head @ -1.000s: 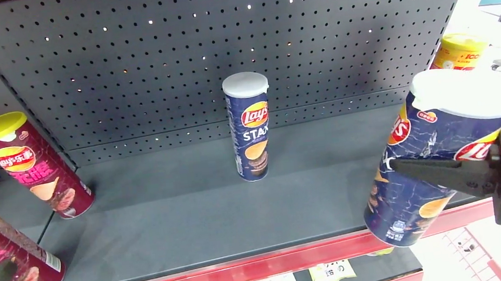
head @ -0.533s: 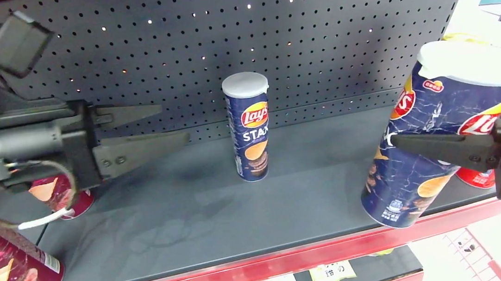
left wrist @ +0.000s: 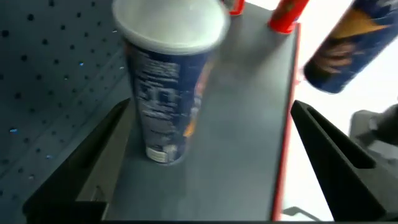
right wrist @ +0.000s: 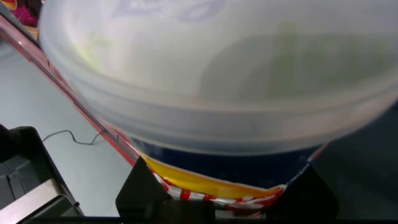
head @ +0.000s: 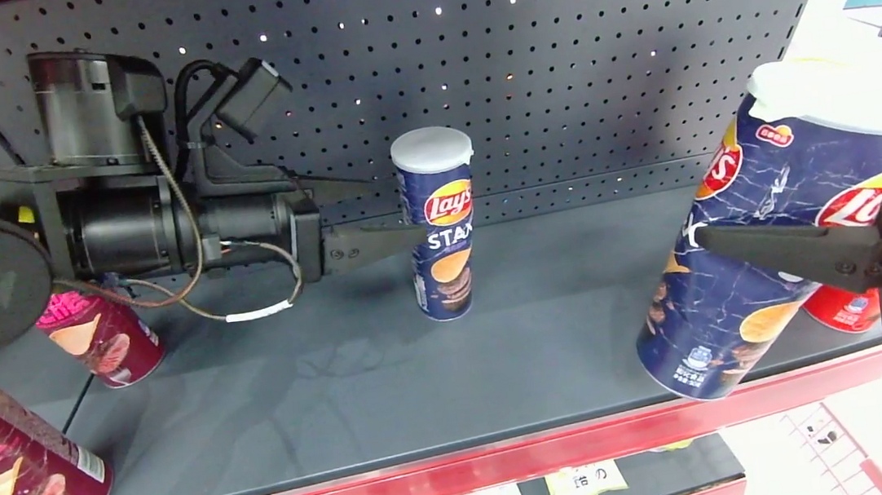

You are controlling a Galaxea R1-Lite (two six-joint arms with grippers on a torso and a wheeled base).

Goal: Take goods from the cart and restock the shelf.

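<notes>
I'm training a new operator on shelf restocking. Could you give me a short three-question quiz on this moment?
1. True or false: the left gripper is shut on the standing can.
2. What does the right gripper hold? A a blue can; B a bottle; C nothing.
3. Fill in: the blue can in the right gripper is ____ (upright or tilted).

Key: 1 false, its fingers are open on either side of the standing can; 2 A; 3 tilted.
</notes>
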